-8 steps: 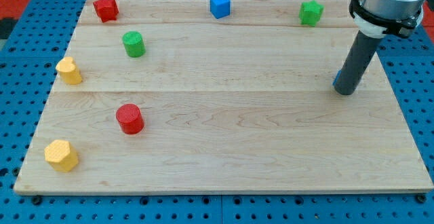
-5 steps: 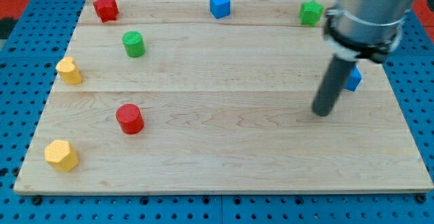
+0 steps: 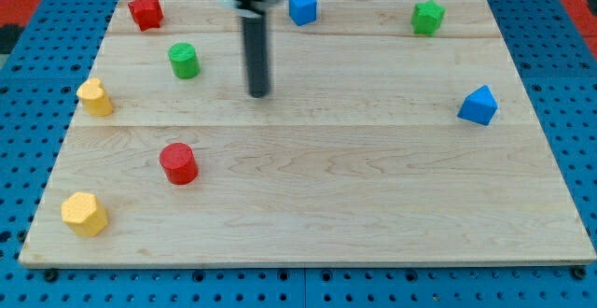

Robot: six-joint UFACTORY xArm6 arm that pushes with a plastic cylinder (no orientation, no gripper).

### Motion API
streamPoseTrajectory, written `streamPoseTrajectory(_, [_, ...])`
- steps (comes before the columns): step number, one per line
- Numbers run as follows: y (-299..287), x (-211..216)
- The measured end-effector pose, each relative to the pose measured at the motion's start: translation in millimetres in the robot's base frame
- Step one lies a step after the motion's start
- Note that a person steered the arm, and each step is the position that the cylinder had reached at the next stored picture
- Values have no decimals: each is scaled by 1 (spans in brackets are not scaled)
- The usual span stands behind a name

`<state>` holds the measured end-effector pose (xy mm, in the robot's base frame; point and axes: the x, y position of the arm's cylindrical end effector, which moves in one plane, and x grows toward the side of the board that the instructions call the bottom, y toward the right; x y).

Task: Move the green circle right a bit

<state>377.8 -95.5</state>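
The green circle (image 3: 184,61) stands on the wooden board (image 3: 308,205) in the upper left part of the view. My tip (image 3: 258,93) is moving over the board to the right of the green circle and a little lower, apart from it. The rod rises from the tip toward the view's top and looks blurred.
A red block (image 3: 145,11) sits at the top left, a blue cube (image 3: 302,7) at top centre, a green block (image 3: 428,17) at top right. A blue block (image 3: 478,105) lies at the right. Yellow blocks (image 3: 94,96) (image 3: 84,214) and a red circle (image 3: 177,163) sit at the left.
My tip has swept from the right side of the board, beside the blue block, across to the left, now near the green circle. No block has moved.
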Motion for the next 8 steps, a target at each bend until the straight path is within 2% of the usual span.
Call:
streamPoseTrajectory(1, [-89,-20])
streamPoseTrajectory(2, [-81,-49])
streamPoseTrajectory(3, [-67,-56])
streamPoseTrajectory(5, [-105,-81])
streamPoseTrajectory(7, [-29,-38])
streamPoseTrajectory(8, [-30,-18])
